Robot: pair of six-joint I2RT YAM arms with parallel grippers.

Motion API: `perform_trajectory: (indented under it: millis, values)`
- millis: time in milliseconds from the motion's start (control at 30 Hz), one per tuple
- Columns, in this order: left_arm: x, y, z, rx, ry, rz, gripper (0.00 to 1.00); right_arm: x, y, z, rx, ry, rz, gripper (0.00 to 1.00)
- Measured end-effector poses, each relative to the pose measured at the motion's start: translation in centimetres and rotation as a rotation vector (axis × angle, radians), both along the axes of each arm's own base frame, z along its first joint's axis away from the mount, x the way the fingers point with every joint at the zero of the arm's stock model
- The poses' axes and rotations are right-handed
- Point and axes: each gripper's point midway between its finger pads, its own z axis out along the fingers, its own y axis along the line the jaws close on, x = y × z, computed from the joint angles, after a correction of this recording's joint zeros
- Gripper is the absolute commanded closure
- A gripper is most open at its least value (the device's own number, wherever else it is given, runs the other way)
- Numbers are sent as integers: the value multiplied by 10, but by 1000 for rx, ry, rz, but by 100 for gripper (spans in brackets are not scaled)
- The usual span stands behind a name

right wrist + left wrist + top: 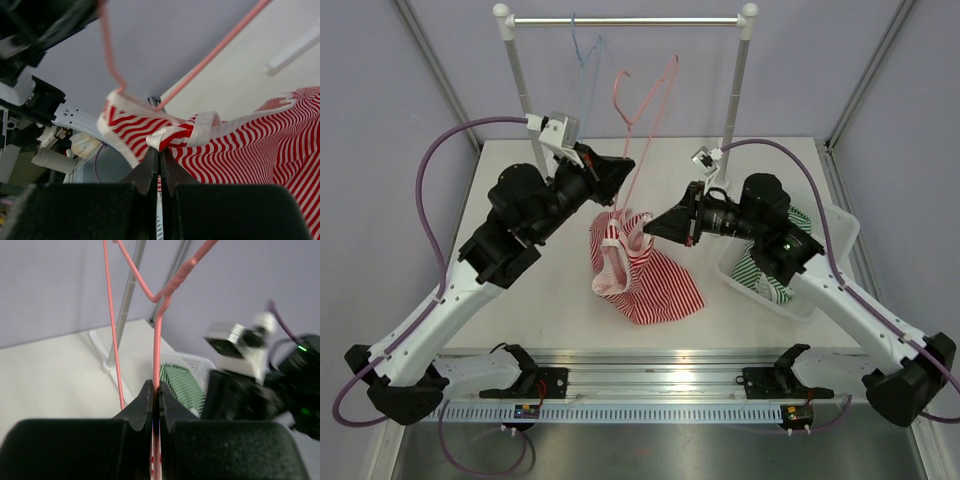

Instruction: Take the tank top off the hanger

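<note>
Two closed grippers, left gripper (154, 390) on pink hanger (158, 340), right gripper (160, 156) apparently pinching tank top (240, 145) strap

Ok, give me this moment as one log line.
left claw: shut on pink hanger | right claw: shut on tank top strap | tank top: hanging, strap on hanger

Rack (625, 20) upper centre, at rear of worktop (550, 310). Hanger (645, 95) mid-frame below rack. Tank top (650, 275) hanging beneath it. Basket (843, 232) right of tank top, garment (760, 270) inside.
</note>
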Motion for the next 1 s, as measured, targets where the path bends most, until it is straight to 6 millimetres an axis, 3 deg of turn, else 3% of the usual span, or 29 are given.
perform_trajectory:
  millis: [100, 233, 367, 433, 467, 500, 533, 567, 600, 733, 867, 1000]
  values:
    - [20, -5, 17, -10, -33, 54, 100, -27, -10, 23, 20, -93, 2, 100]
    - [33, -5, 37, -33, -87, 105, 100, -41, -5, -3, -48, -97, 13, 100]
    - [39, 2, 50, -45, -144, 150, 100, -52, 20, -81, -264, -11, 21, 100]
    - [41, 4, 53, -41, -142, 170, 100, -50, 20, -125, -391, 40, -22, 100]
    - [43, 4, 52, -35, -133, 176, 100, -47, 16, -140, -434, 54, -50, 96]
    - [43, 5, 51, -30, -116, 182, 100, -44, 8, -155, -484, 72, -88, 58]
    - [43, 6, 47, -26, -94, 188, 100, -41, 1, -166, -519, 90, -121, 28]
    - [43, 7, 41, -16, -69, 191, 100, -38, -4, -172, -545, 96, -149, 7]
    - [42, 8, 34, -6, -41, 191, 100, -35, -7, -173, -555, 92, -171, 1]
    - [36, 12, 11, 41, 47, 189, 100, -23, -12, -172, -571, 65, -237, 0]
    - [36, 21, 1, 82, 86, 228, 100, -14, -14, -165, -573, 45, -287, 1]
    - [58, 22, 19, 99, 96, 279, 100, -11, -13, -160, -564, 38, -297, 1]
